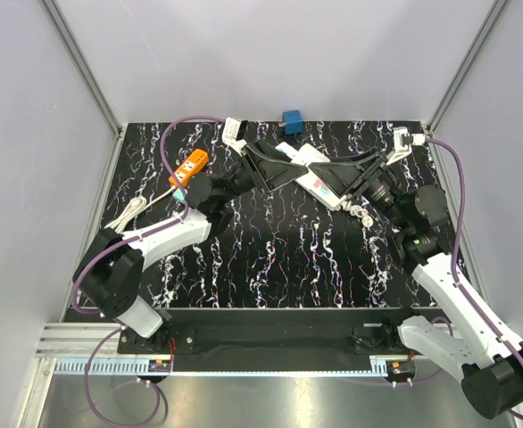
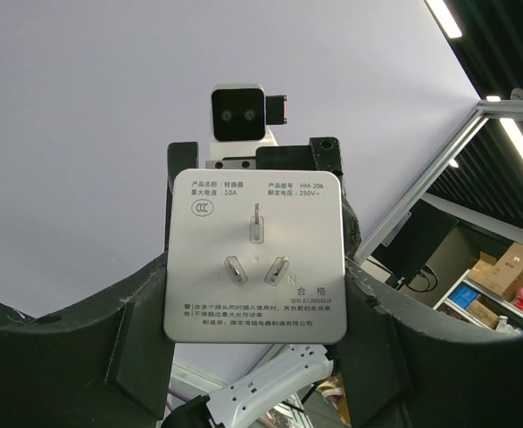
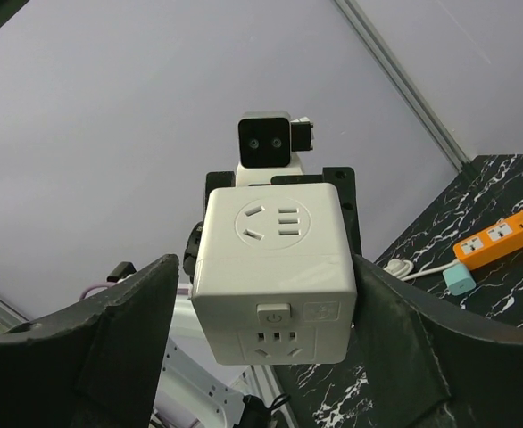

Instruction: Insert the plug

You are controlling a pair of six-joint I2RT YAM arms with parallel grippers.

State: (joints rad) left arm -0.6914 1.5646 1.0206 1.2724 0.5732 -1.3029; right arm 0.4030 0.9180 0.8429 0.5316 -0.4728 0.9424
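Left wrist view: cube adapter [image 2: 254, 308] sits between the left gripper [image 2: 257, 272] fingers, clamped at its sides. Its prong face is turned straight at this camera, three flat prongs [image 2: 256, 223] bare. Right wrist view: same cube, socket faces toward that camera, with the right gripper [image 3: 266, 267] jaws standing wide on either side of it. Cannot tell whether they press on it or just bracket it. Top external: both arms meet over the back of the marbled table [image 1: 270, 259], with the cube between the two grippers, apparently raised off the surface. It is well apart from the orange power strip [image 1: 191, 167] lying at back left. Reads as a handover. In the left grip the prongs point back toward that wrist, no good for inserting; taken by the right, they would point outward, away from the arm. Plug is not yet in any socket, so the task looks early: regrasp first, then carry to the strip and line up the prongs.
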